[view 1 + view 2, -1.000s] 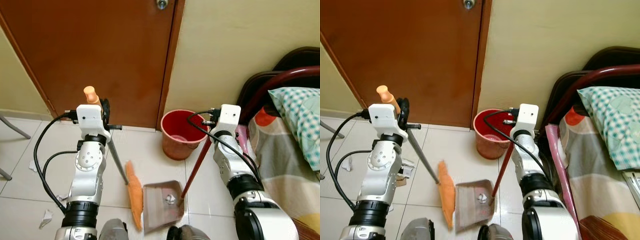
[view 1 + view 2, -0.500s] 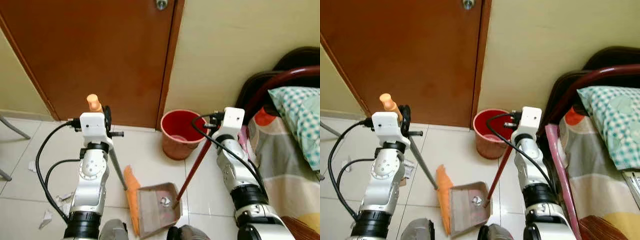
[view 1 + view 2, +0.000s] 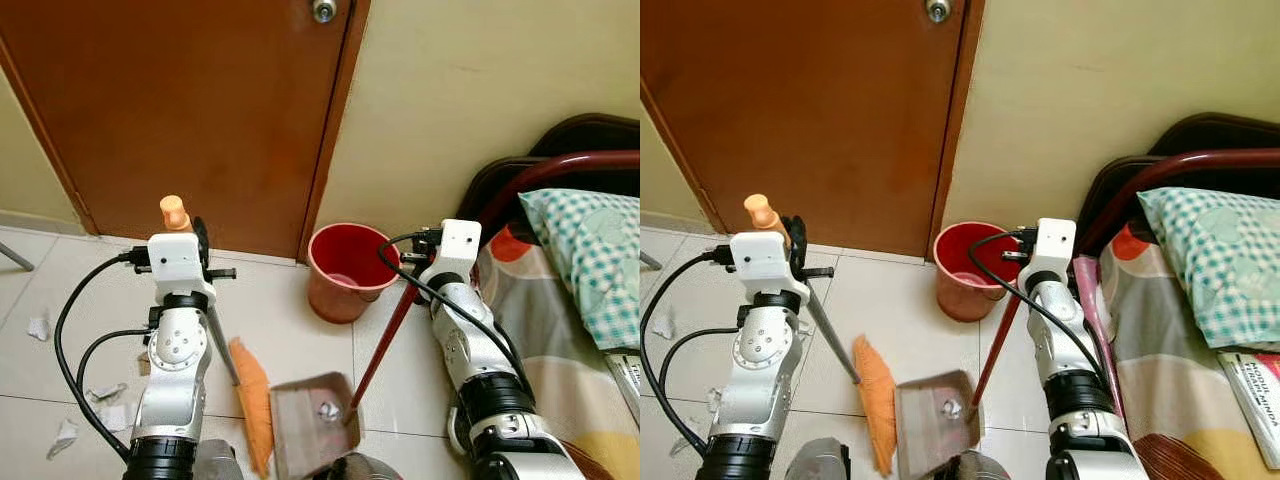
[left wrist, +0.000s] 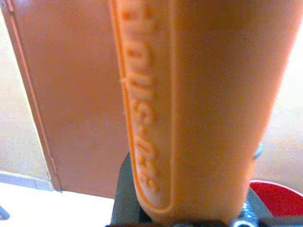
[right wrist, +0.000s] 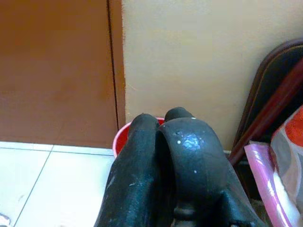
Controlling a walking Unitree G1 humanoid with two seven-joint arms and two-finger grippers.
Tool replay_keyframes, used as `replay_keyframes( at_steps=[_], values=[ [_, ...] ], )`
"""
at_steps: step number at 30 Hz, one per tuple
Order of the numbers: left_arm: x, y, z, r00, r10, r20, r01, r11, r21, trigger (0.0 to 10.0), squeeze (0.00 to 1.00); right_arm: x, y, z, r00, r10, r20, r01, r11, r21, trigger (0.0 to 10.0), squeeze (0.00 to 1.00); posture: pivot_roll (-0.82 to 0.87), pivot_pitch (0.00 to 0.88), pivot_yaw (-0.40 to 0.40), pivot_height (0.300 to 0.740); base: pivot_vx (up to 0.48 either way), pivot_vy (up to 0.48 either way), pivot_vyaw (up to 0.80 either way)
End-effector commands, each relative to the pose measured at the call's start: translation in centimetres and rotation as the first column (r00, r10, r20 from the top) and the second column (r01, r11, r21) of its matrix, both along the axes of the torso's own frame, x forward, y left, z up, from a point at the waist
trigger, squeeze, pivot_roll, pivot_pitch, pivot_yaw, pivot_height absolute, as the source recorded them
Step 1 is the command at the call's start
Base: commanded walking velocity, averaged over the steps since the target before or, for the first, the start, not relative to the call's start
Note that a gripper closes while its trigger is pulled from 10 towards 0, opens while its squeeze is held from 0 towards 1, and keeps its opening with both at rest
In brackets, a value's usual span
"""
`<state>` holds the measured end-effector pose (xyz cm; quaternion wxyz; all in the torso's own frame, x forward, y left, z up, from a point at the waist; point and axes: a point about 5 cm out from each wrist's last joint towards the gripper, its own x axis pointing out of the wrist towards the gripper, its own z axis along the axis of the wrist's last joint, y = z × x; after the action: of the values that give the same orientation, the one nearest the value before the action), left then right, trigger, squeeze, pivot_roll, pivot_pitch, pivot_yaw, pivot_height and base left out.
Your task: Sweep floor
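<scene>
Dustpan (image 3: pixel 312 423) sits low on the pale tiled floor (image 3: pixel 290 320) with 1 crumpled paper scrap (image 3: pixel 327 409) inside, its flat grey tray touching the orange broom head (image 3: pixel 252 400). Left gripper (image 3: pixel 196 245) is clamped on the broom's orange moulded grip; right gripper (image 5: pixel 163 156) has its 2 rubbery fingers pressed together round the dustpan's thin red handle (image 3: pixel 385 330). Best, I judge, to keep the pan level while carrying it to the round red plastic bucket (image 3: pixel 345 270) by the wooden door (image 3: pixel 190 110). More scraps (image 3: pixel 100 400) lie on the robot's left.
</scene>
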<state>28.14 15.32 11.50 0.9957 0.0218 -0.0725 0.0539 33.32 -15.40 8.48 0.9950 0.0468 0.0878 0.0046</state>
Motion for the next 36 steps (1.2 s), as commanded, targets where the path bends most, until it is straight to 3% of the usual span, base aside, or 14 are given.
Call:
replay_keyframes(
  at_steps=[1,7,17,20,22,27,36],
  values=[
    [-0.2,-1.0,0.5,0.999,-0.027,0.017,0.027,0.999,-0.023,10.0,0.0,0.3,-0.5,1.4,0.998,-0.02,0.062,0.02,1.0,-0.002,10.0,0.0,0.16,0.047,-0.183,0.74,0.0,0.0,0.0],
    [0.1,-1.5,0.1,0.997,-0.079,0.0,0.079,0.997,0.019,10.0,0.0,-0.7,-1.2,0.5,0.996,-0.074,0.045,0.074,0.997,0.005,10.0,0.0,0.12,0.012,-0.122,0.74,0.0,0.0,0.0],
    [0.2,-1.2,0.6,0.997,-0.08,0.0,0.08,0.995,0.061,10.0,0.0,-1.5,-3.0,0.6,0.988,-0.152,0.03,0.152,0.988,0.002,10.0,0.0,0.07,0.022,-0.145,0.74,0.0,0.0,0.0],
    [-0.4,-0.3,0.2,0.999,-0.043,-0.03,0.045,0.998,0.045,10.0,0.0,-2.2,-2.5,0.0,0.985,-0.171,0.025,0.171,0.985,0.0,10.0,0.0,0.06,0.027,-0.101,0.74,0.0,0.0,0.0],
    [-0.7,-0.7,0.0,0.997,-0.055,-0.047,0.057,0.998,0.041,10.0,0.0,-2.4,-1.7,-0.2,0.988,-0.152,0.033,0.153,0.988,-0.011,10.0,0.0,0.06,0.04,-0.089,0.74,0.0,0.0,0.0],
    [-0.8,-1.3,0.8,0.997,-0.075,-0.021,0.076,0.995,0.065,10.0,0.0,-1.5,-1.2,1.8,0.985,-0.142,0.097,0.14,0.99,0.031,10.0,0.0,0.05,0.066,-0.067,0.74,0.0,0.0,0.0],
    [-1.2,1.5,0.5,0.998,0.047,-0.033,-0.042,0.992,0.118,10.0,0.0,2.4,0.6,8.3,0.961,-0.047,0.272,0.028,0.997,0.072,10.0,0.0,0.05,0.063,-0.053,0.74,0.0,0.0,0.0]
  ],
)
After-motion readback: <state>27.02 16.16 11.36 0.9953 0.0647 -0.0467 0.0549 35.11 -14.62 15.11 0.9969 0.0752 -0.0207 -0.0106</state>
